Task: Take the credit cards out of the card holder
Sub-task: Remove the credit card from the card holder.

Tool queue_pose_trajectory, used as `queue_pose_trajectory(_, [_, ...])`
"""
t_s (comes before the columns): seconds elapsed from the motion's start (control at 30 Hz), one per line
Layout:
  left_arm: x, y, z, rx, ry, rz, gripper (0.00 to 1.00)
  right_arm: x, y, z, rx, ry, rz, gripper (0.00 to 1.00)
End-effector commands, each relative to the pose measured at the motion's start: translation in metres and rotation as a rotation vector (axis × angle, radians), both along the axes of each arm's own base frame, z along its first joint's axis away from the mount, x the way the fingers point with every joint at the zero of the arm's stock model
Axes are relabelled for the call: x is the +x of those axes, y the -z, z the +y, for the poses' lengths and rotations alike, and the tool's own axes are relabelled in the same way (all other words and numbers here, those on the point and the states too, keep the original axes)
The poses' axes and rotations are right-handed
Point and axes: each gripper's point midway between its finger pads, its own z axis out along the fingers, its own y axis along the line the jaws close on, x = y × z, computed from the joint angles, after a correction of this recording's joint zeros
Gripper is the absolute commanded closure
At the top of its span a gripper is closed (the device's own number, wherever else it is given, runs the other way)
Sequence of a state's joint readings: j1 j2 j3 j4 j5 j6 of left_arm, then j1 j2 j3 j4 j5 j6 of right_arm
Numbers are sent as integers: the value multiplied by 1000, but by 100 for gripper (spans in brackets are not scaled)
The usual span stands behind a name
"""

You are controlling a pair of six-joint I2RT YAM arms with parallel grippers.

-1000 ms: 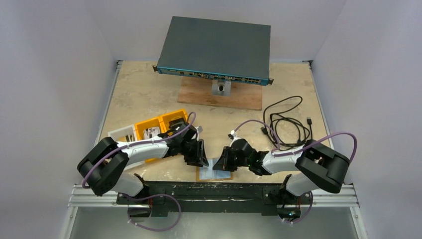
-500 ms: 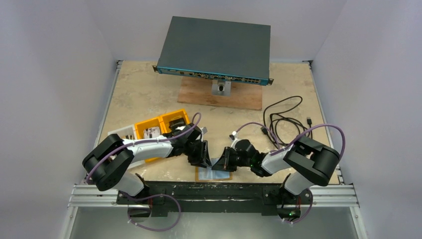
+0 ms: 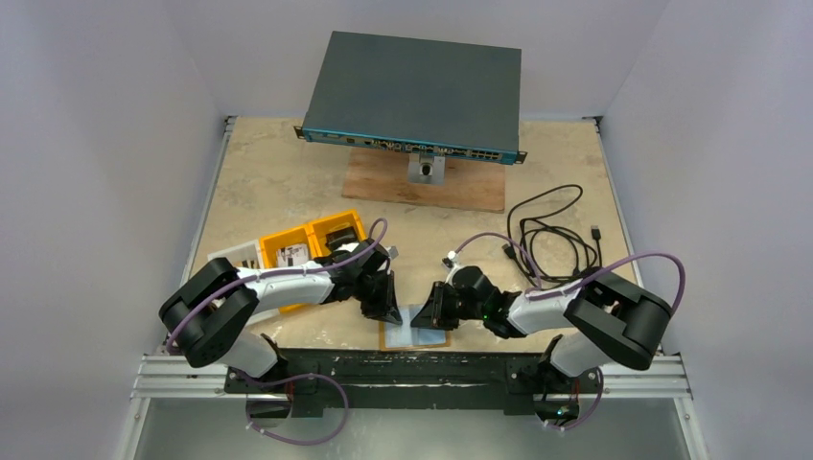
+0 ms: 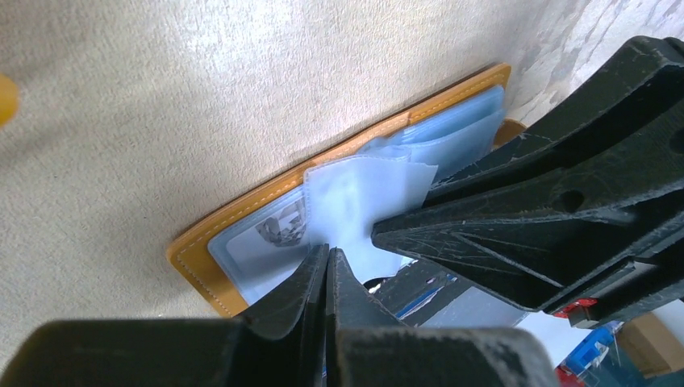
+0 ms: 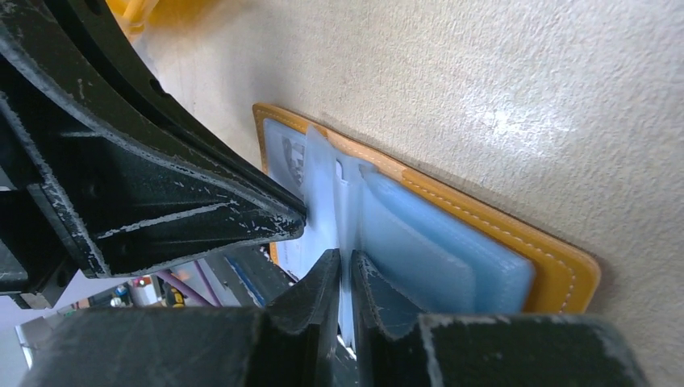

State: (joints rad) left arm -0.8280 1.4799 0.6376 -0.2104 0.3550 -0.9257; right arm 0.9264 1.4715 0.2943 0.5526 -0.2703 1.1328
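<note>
The card holder point(image 3: 414, 336) lies open at the table's near edge, a tan wallet point(image 4: 202, 260) with pale blue translucent sleeves. A grey printed card point(image 4: 278, 230) shows inside the left sleeve, also in the right wrist view point(image 5: 292, 153). My right gripper point(image 5: 345, 262) is slightly open around one raised sleeve point(image 5: 323, 185), which stands upright over the wallet point(image 5: 556, 270). My left gripper point(image 4: 327, 256) is shut, its tips pressed against that same sleeve point(image 4: 355, 201) from the other side. In the top view both grippers, left point(image 3: 391, 311) and right point(image 3: 431, 311), meet over the wallet.
A yellow-orange compartment tray point(image 3: 302, 244) stands behind the left arm. A coiled black cable point(image 3: 556, 235) lies at the right. A dark network switch point(image 3: 417, 96) sits on a wooden board point(image 3: 422, 187) at the back.
My left gripper has moved slightly right and closer to the wallet, meeting my right gripper. The right arm's elbow shifted a little; its gripper stays around the sleeve.
</note>
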Motion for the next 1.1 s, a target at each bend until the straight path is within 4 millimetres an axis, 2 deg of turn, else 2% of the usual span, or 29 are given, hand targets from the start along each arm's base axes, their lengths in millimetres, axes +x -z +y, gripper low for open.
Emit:
queue_pose_trajectory(0.0, [5,-9,-9,-19,3,-19,100,8,-5,-3,-57,6,-43,87])
queue_pose_trajectory(0.23, [6,-5,-8,-4,3,-15,100,21,-25,-4,-93,33,-103,72])
queue_pose_trajectory(0.4, [6,-3,-9,-2,6,-12,100,31,-30,-18,-187,76,-140,70])
queue_pose_trajectory(0.53, [7,-4,-11,-8,10,-14,100,32,-40,-17,-175,79,-161,75])
queue_pose_trajectory(0.7, [8,-6,-13,-14,13,-16,100,32,-36,-10,-182,50,-158,85])
queue_pose_trajectory(0.87, [8,-6,-14,-16,17,-17,100,33,-39,-1,-178,38,-169,88])
queue_pose_trajectory(1.07, [8,-8,-14,-20,23,-22,100,31,-22,-11,-248,51,-142,90])
